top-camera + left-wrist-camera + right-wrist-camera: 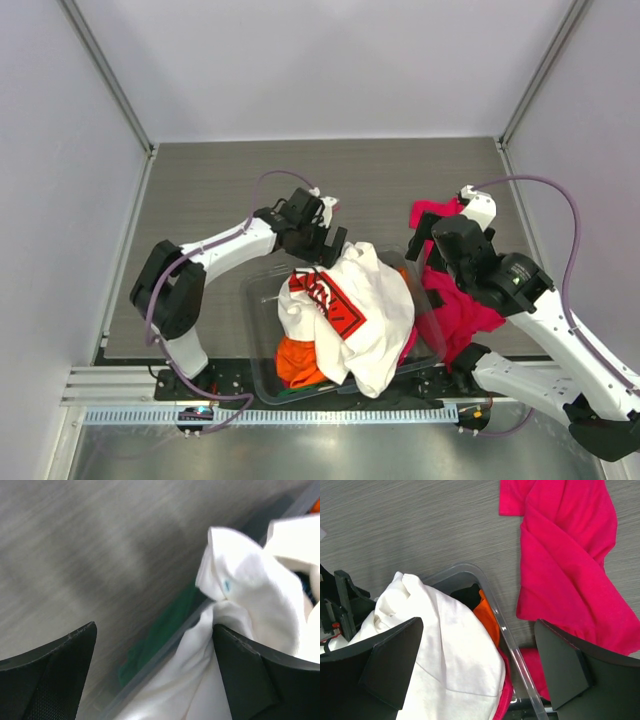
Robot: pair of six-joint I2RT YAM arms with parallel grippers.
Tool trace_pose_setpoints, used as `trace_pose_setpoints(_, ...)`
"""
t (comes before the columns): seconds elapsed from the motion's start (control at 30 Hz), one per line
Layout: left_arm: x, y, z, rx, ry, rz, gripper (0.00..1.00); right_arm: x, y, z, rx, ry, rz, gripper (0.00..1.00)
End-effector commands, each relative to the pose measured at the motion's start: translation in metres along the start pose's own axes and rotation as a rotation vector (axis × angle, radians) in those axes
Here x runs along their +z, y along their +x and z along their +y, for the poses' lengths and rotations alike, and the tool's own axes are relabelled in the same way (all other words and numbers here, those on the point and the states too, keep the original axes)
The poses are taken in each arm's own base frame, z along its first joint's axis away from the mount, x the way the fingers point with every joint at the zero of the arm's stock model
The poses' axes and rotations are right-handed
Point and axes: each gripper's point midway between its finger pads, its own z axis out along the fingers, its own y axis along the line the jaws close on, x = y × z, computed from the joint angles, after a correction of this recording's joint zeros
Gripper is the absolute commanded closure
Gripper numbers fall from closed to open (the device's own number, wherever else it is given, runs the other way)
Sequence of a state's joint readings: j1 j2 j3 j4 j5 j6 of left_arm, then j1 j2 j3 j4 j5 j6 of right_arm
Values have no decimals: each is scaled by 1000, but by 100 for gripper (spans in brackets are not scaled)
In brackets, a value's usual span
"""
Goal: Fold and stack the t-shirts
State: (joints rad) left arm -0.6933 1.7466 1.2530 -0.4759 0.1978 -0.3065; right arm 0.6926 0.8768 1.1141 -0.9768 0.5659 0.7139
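A white t-shirt with a red-and-black print point(360, 310) is heaped over a clear bin point(252, 318). An orange t-shirt point(297, 362) lies in the bin's near left. A magenta-red t-shirt point(465, 310) lies on the table right of the bin, partly under my right arm. My left gripper point(330, 243) is open at the middle of the bin's far edge; in the left wrist view point(152, 627) white cloth point(250, 580) touches its right finger over the rim point(165, 650). My right gripper point(425, 262) is open and empty above the bin's far right corner point(479, 621), with white point(445, 645), orange point(487, 615) and magenta point(560, 555) cloth below.
The grey wood-grain table point(300, 180) is walled on three sides. A green item point(160, 635) shows through the bin wall. A black rail point(230, 380) with the arm bases runs along the near edge. The bin's rim point(520, 660) passes between my right fingers.
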Motion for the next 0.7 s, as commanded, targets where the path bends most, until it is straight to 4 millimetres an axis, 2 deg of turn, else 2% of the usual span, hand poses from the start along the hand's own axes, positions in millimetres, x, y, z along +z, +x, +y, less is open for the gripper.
trace_pose_setpoints(0.0,-31,9,-26,12,119,12,1,0,4,-4,-1,4,3,0)
trace_pose_setpoints(0.03,-44,2,-31,25,135,-23,0,1,6,-4,-3,5,9,0)
trace_pose_setpoints(0.13,-61,-5,-41,54,175,-66,0,4,10,-3,-10,6,24,0)
trace_pose_setpoints(0.2,-67,-5,-47,79,208,-62,0,5,13,-3,-13,7,31,0)
trace_pose_setpoints(0.23,-66,2,-48,80,221,-31,0,6,14,-3,-14,7,33,0)
trace_pose_setpoints(0.37,-37,28,-30,54,158,101,1,6,16,-3,-7,2,35,0)
trace_pose_setpoints(0.5,-7,50,-22,12,151,195,5,6,20,-5,-8,1,38,0)
trace_pose_setpoints(0.6,6,57,-15,1,109,234,9,7,23,-8,-9,1,43,0)
trace_pose_setpoints(0.63,6,55,-16,4,108,236,14,7,25,-9,-10,1,45,0)
trace_pose_setpoints(0.67,7,53,-12,6,86,232,33,6,25,-10,-9,1,43,0)
